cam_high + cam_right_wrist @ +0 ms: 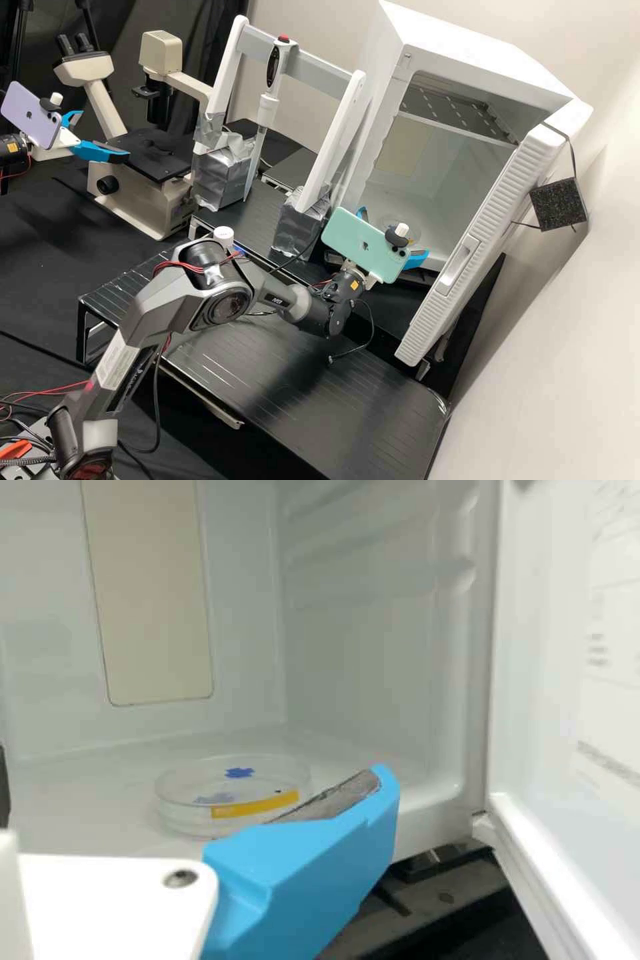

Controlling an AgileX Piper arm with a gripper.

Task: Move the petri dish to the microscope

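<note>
At the left of the high view we see the microscope (pixel 143 203) on the black desk (pixel 40 280). Next to the right, a white rack (pixel 341 127) carries an upright pipette (pixel 268 110). Further right, we find the arm (pixel 223 300) with a pale green phone (pixel 357 241) mounted at its wrist and its blue fingers (pixel 418 259) spread wide apart, gripping nothing. Near them, we note the petri dish (pixel 180 815), flat on the floor of the white cabinet (pixel 460 183), bearing a yellow strip and blue marks. Rightmost, the cabinet's door (pixel 490 233) stands open.
</note>
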